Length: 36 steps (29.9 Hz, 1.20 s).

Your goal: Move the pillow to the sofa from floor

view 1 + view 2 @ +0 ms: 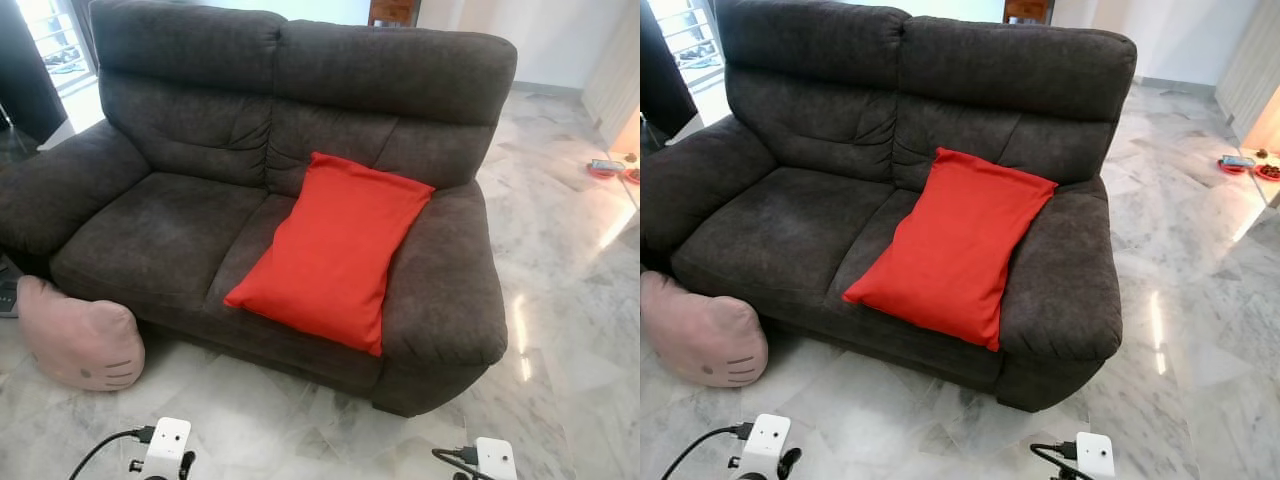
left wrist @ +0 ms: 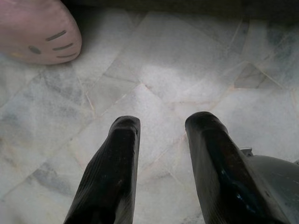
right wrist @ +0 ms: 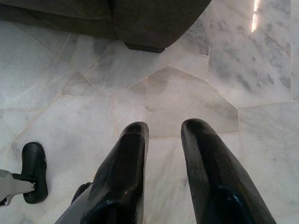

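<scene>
The red pillow (image 1: 330, 250) lies on the sofa (image 1: 180, 150), both grippers hang empty with fingers apart, but the pink pillow is still on the floor, so the job isn't done.

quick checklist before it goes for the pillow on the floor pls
1. Pink pillow on the marble floor, beside the sofa's front corner: ok.
2. Left gripper open, nothing held: ok.
3. Right gripper open, nothing held: ok.
4. Free seat on the sofa next to the red pillow: ok.
5. Left gripper close enough to the pink pillow: not ok, it hangs over bare floor.
6. Pillow's weight: cannot tell.
</scene>
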Available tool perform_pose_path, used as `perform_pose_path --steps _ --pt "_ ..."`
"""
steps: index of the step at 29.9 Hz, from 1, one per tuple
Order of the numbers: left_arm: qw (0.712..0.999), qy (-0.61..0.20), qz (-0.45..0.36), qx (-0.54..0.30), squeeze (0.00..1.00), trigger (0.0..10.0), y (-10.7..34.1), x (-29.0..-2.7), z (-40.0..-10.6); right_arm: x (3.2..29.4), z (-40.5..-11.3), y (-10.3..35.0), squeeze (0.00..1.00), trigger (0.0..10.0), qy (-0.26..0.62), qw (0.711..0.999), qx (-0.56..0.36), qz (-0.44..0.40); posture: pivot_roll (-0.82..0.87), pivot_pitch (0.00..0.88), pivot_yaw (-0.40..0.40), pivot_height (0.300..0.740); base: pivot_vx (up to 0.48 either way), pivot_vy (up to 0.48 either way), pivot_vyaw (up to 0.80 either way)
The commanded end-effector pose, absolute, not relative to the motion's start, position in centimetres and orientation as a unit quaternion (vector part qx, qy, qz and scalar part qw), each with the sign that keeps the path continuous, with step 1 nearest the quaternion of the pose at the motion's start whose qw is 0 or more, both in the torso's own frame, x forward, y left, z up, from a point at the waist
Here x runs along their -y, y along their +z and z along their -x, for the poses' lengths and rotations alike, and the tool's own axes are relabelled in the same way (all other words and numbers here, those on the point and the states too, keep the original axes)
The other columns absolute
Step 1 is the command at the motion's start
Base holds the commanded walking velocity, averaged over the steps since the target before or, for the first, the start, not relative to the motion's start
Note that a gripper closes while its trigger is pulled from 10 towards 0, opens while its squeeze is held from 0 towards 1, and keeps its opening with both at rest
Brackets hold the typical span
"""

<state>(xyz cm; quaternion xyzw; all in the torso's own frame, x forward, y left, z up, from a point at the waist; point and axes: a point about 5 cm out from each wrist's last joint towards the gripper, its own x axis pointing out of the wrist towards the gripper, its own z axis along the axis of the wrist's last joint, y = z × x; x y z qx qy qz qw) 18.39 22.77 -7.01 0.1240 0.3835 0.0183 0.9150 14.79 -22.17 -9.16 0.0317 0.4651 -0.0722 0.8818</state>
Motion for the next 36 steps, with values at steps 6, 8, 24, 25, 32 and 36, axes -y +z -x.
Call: perform_pose_path --steps 6,8,24,25,32,36 --pt "0.910 0.021 -0.119 -0.396 0.00 10.0 -7.23 -22.78 -18.14 22.17 -14.45 -9.26 0.00 10.0 -0.066 0.882 -0.467 -0.024 0.10 0.043 -0.045 0.740 0.000 0.192 0.00" --pt "0.910 0.021 -0.119 -0.396 0.00 10.0 -7.23 -22.78 -18.14 22.17 -14.45 -9.26 0.00 10.0 -0.066 0.882 -0.467 -0.024 0.10 0.043 -0.045 0.740 0.000 0.000 0.00" --pt "0.909 0.019 -0.118 -0.399 0.00 10.0 -7.40 -22.59 -17.89 22.01 -14.63 -9.24 0.00 10.0 -0.059 0.882 -0.468 -0.023 0.10 0.023 -0.045 0.740 0.000 0.050 0.00" --pt "0.909 0.018 -0.117 -0.399 0.00 10.0 -7.42 -22.57 -17.86 22.02 -14.61 -9.24 0.00 10.0 -0.059 0.882 -0.468 -0.023 0.10 0.021 -0.046 0.740 0.000 0.000 0.00" --pt "0.909 0.016 -0.114 -0.400 0.00 10.0 -7.48 -22.47 -17.77 21.98 -14.46 -9.30 0.00 10.0 -0.057 0.881 -0.469 -0.022 0.09 0.015 -0.047 0.740 0.000 0.114 0.00" --pt "0.909 0.015 -0.115 -0.400 0.00 10.0 -7.48 -22.47 -17.78 21.97 -14.40 -9.33 0.00 10.0 -0.055 0.880 -0.471 -0.021 0.09 0.011 -0.047 0.740 0.000 0.000 0.00"
